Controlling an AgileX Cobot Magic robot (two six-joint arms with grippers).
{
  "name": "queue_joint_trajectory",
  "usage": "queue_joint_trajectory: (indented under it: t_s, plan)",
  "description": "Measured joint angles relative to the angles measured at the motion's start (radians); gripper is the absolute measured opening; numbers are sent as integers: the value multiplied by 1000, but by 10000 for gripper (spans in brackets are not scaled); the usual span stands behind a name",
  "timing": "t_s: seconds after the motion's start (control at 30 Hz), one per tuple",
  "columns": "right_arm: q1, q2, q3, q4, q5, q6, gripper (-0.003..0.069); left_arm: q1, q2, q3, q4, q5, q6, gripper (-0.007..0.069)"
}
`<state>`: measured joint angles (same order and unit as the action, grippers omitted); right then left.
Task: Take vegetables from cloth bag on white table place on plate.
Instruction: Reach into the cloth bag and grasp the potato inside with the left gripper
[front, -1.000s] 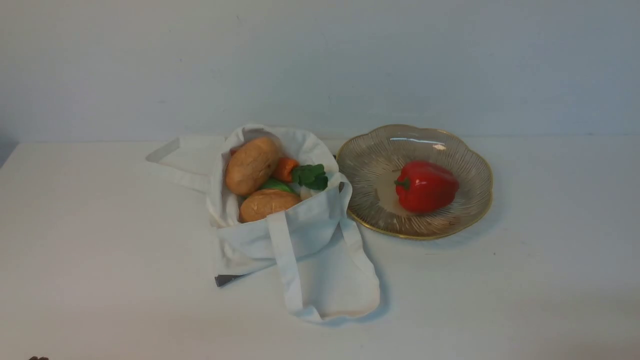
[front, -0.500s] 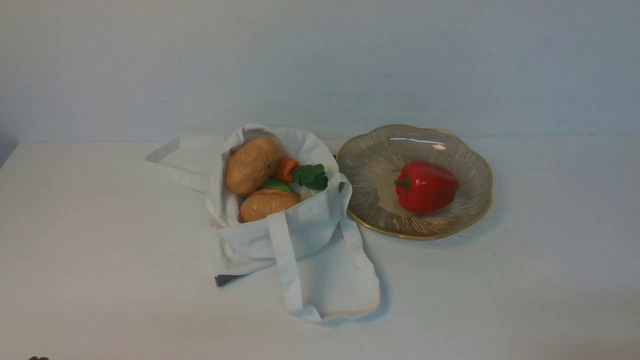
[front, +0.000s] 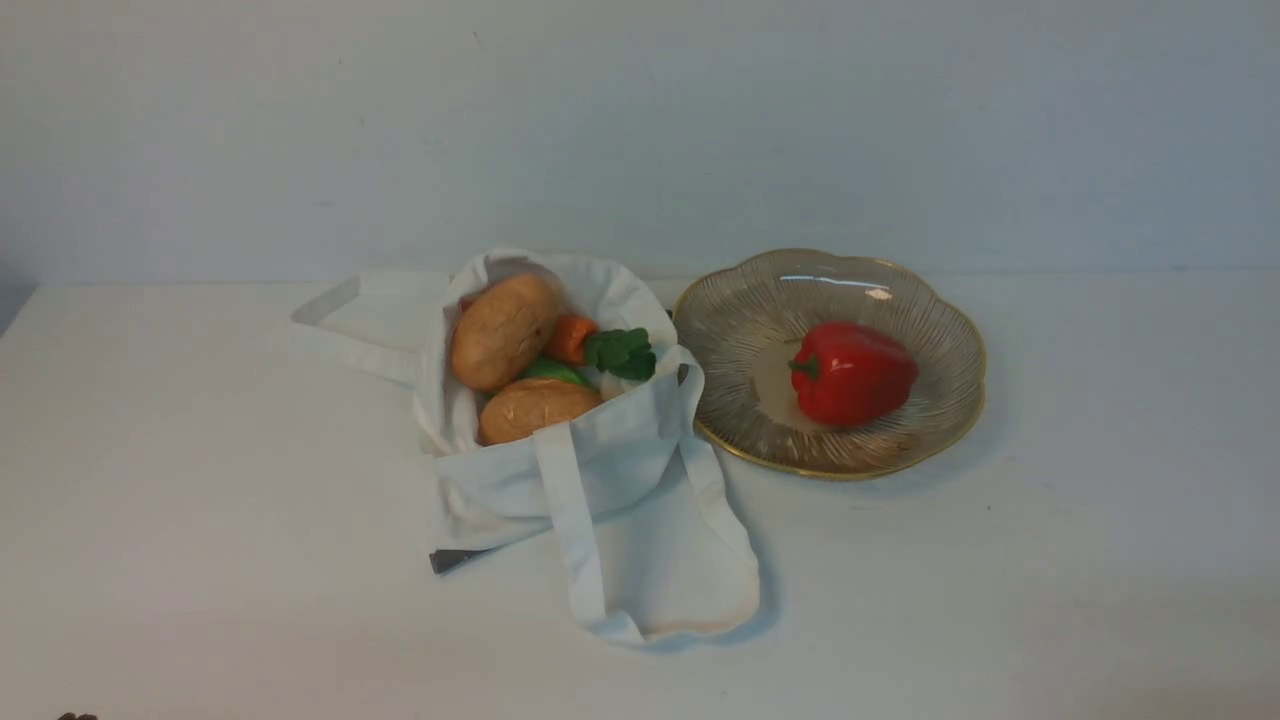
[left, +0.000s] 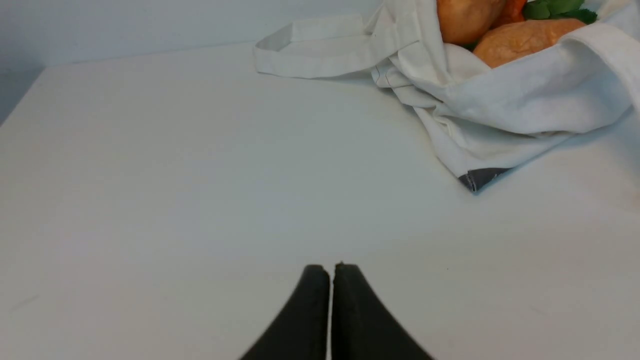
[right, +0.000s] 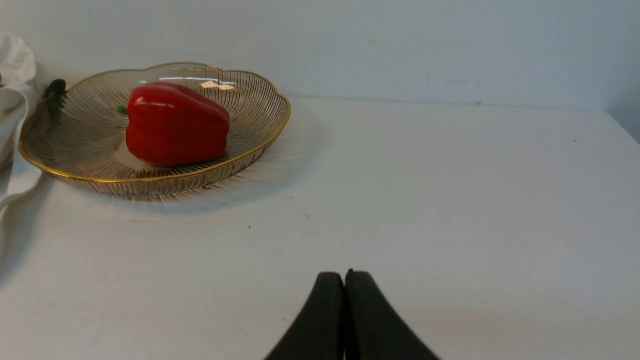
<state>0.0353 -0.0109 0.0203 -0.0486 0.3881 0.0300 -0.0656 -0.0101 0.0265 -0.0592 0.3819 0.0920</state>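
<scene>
On my front feed the cloth bag (front: 560, 470) sits just left of centre on the white table (front: 200, 500), slumped open with its mouth facing up and back. Inside I count two tan potatoes: the upper potato (front: 503, 331) leans against the far-left wall of the bag, and the lower potato (front: 538, 408) lies against the near lip. Between them a sliver of the light green gourd (front: 552, 370) shows. The carrot (front: 570, 338) is tucked behind it, its leafy top (front: 620, 352) pointing toward the right. One strap handle (front: 340, 330) trails off toward the left of the frame, and the other strap (front: 575, 530) loops down toward the bottom. A small grey tag (front: 455, 560) pokes out from under the bag's lower left corner.

The plate (front: 930, 330) sits right of centre, its rim just beside the bag. A red pepper (front: 852, 371) rests on its side in the middle of it.

My left gripper (left: 331, 272) hangs over bare table, well apart from the bag, fingers pressed together on nothing. My right gripper (right: 345, 280) is likewise clenched and empty, near the plate but clear of it.
</scene>
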Motion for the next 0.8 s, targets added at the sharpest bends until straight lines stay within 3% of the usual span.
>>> queue_joint_trajectory:
  t_s: [0.1,0.27,0.3,0.33,0.43,0.53,0.8]
  plan:
    - [0,0,0,0,0,0,-15,0,0,0,-121,0,-55,-4]
    - [0,0,0,0,0,0,-15,0,0,0,-580,5,-268,-4]
    - [0,0,0,0,0,0,-15,0,0,0,-600,5,-282,-4]
    - [0,0,0,0,0,0,-15,0,0,0,-743,5,-316,-4]
    - [0,0,0,0,0,0,-15,0,0,0,-926,1,-338,-4]
    - [0,0,0,0,0,0,-15,0,0,0,-1022,-26,-342,-4]
    - [0,0,0,0,0,0,-15,0,0,-3,-1085,-173,-294,-4]
